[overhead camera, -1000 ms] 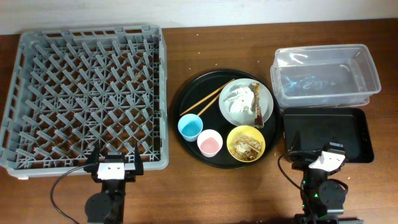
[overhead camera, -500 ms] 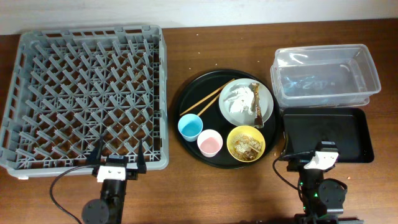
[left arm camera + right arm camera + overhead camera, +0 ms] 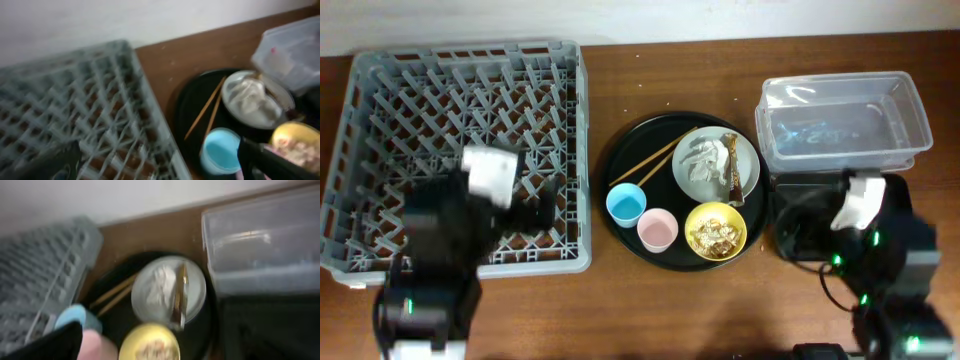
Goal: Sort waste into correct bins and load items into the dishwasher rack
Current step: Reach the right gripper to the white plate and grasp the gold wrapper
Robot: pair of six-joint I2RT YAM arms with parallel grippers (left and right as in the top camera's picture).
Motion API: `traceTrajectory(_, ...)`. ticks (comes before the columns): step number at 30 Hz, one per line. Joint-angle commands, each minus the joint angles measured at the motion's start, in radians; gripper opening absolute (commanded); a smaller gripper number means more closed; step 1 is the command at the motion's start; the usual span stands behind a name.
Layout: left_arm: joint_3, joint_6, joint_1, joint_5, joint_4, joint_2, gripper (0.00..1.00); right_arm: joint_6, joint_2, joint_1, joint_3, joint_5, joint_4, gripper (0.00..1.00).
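- Rack [image 3: 470,52]: large grey crate of pegs, filling the upper left of the overhead view. No dish shows in the visible part.
- Left arm [image 3: 470,200]: a blurred shape over the lower right part of the rack, hiding the pegs beneath it.
- Left gripper [image 3: 159,147]: its fingers [image 3: 45,162] sit in the two lower corners of the wrist view, spread wide with nothing between them.
- Round black tray [image 3: 620,150]: centre of the table [image 3: 670,300], just right of the rack.
- Plate [image 3: 752,165]: pale grey, upper right of the round tray. It carries a crumpled white napkin [image 3: 702,160] and a brown strip [image 3: 732,170].
- Chopsticks [image 3: 655,158]: laid slantwise on the round tray, left of the plate.
- Blue cup [image 3: 626,204] and pink cup [image 3: 657,230]: side by side at the tray's lower left.
- Yellow bowl [image 3: 716,230]: below the plate, holding brown scraps [image 3: 715,237].
- Clear tub [image 3: 845,120]: upper right.
- Shallow black tray [image 3: 798,198]: directly below the tub, largely covered by the right arm [image 3: 880,250].
- Right gripper [image 3: 160,330]: one finger [image 3: 45,342] shows in the far lower left corner, so it is spread wide. The other finger is lost against the dark tray, and nothing is held.
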Motion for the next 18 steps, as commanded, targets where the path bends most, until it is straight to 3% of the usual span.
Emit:
traceTrajectory(1,0.217,-0.009,0.002,0.218,-0.088,0.193,0.99,-0.083,0.307,-0.005,0.358,-0.002,-0.216,0.98)
traceTrajectory(4,0.255,-0.009,0.002,0.265,-0.082,0.259,0.99,-0.083,0.558,0.03,0.56,-0.109,-0.323,0.98)
traceTrajectory(6,0.255,-0.009,0.002,0.265,-0.084,0.267,0.99,-0.119,0.655,0.075,0.568,-0.208,-0.305,0.98)
traceTrajectory(9,0.254,-0.008,0.002,0.264,-0.095,0.267,0.99,-0.124,0.848,0.209,0.568,-0.119,-0.224,0.99)
traceTrajectory(11,0.254,-0.008,0.002,0.264,-0.097,0.267,0.99,-0.058,1.012,0.288,0.568,0.102,-0.148,0.81)
traceTrajectory(13,0.254,-0.008,0.002,0.264,-0.097,0.267,0.99,-0.009,1.149,0.31,0.568,0.24,-0.061,0.79)
traceTrajectory(17,0.254,-0.008,0.002,0.264,-0.097,0.267,0.99,0.006,1.383,0.308,0.568,0.247,0.035,0.75)
traceTrajectory(18,0.254,-0.008,0.002,0.264,-0.097,0.267,0.99,0.009,1.411,0.308,0.568,0.25,0.043,0.5)
